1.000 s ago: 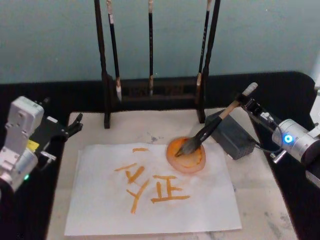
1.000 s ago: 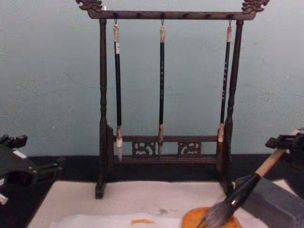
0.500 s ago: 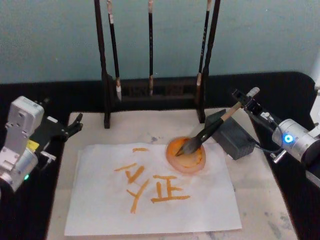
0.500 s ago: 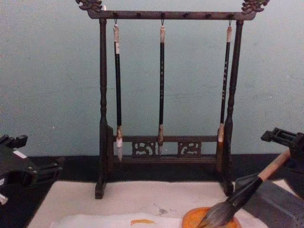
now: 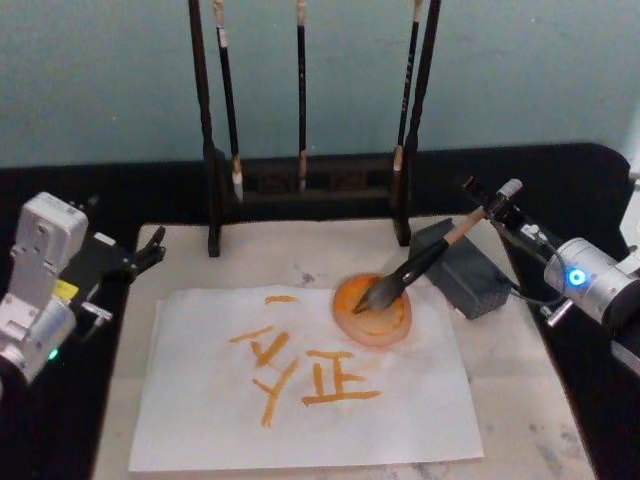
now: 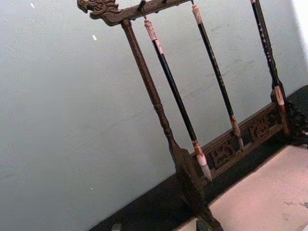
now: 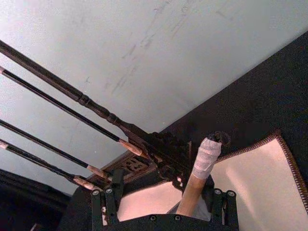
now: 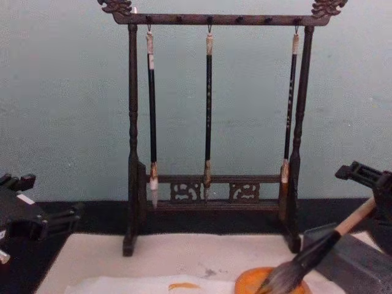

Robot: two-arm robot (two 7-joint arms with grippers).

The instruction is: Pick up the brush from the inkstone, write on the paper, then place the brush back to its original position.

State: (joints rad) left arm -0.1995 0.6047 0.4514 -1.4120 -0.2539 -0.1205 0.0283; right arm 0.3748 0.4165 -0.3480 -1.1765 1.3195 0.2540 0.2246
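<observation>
The brush [image 5: 430, 255] lies tilted, its handle propped on the dark grey inkstone [image 5: 466, 276] and its bristle head [image 8: 283, 277] in a round orange dish [image 5: 373, 314]. My right gripper [image 5: 488, 205] stands open around the handle's upper end, just below the white cap [image 7: 207, 153]. Its fingers sit clear on either side of the wood. The paper [image 5: 300, 405] lies flat in front, marked with orange strokes. My left gripper [image 5: 148, 252] is parked open at the table's left, away from everything.
A dark wooden rack [image 8: 211, 19] with three thin hanging brushes stands at the back of the cream mat [image 5: 520, 400]. The black table surrounds the mat, and a teal wall rises behind.
The brush handle has sunk lower onto the inkstone and my right gripper's fingers have spread apart from it. The left arm has not moved.
</observation>
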